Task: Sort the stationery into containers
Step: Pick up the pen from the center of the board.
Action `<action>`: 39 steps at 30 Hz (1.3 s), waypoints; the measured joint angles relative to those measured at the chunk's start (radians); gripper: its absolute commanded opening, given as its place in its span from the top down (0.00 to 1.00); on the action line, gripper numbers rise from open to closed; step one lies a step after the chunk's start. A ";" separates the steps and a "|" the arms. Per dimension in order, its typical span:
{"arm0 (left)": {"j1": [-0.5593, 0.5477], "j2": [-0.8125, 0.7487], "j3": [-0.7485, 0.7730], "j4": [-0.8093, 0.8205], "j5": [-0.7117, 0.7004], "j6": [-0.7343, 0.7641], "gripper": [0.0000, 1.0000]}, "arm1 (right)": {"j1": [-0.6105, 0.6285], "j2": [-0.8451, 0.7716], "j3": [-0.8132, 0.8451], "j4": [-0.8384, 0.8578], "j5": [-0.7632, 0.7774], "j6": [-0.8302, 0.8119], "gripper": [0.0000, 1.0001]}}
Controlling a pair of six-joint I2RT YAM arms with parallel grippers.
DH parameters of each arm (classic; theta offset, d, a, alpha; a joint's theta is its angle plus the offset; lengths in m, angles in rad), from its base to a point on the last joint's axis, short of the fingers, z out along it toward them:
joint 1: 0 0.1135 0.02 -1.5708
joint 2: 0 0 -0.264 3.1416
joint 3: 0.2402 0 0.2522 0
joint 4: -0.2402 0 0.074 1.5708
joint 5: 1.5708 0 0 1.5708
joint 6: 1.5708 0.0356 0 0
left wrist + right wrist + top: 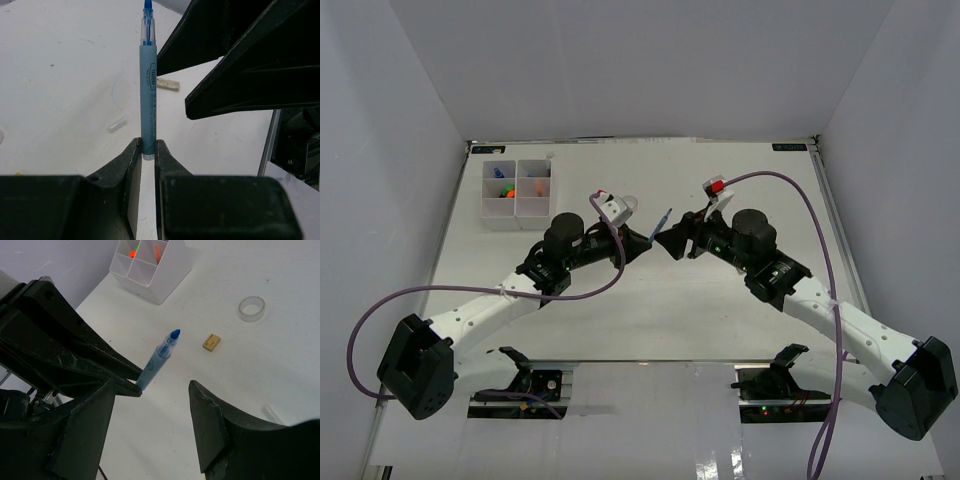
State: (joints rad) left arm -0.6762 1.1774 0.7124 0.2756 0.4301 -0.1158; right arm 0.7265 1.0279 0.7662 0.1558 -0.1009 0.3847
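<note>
My left gripper (647,240) (147,147) is shut on the lower end of a blue pen (148,95), which sticks out beyond the fingertips above the table; it also shows in the top view (665,218) and the right wrist view (157,362). My right gripper (670,243) (152,405) is open and empty, its jaws facing the left gripper, close beside the pen but not touching it. The white organiser tray (532,207) (165,287) stands at the far left, with orange and green items in its compartments.
A clear tape ring (251,308) and a small tan eraser block (211,342) (167,84) lie on the white table beyond the pen. A small clear piece (117,124) lies nearby. White walls enclose the table on three sides.
</note>
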 measured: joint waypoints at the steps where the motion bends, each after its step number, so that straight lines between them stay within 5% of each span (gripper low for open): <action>1: 0.000 0.000 -0.001 0.004 0.005 0.002 0.96 | 0.000 0.002 0.003 0.002 -0.010 0.000 0.34; 30: 0.000 -0.029 -0.037 0.073 0.102 0.017 0.97 | -0.021 0.026 0.025 0.074 -0.097 0.005 0.61; 35: 0.000 -0.029 -0.039 0.073 0.106 0.023 0.97 | -0.022 0.026 0.025 0.082 -0.100 0.003 0.73; 39: 0.000 -0.029 -0.039 0.073 0.108 0.026 0.82 | -0.025 0.026 0.025 0.088 -0.116 0.014 0.86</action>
State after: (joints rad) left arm -0.6762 1.1481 0.6731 0.3489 0.5385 -0.0902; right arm 0.7013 1.0534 0.7914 0.2436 -0.2165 0.3985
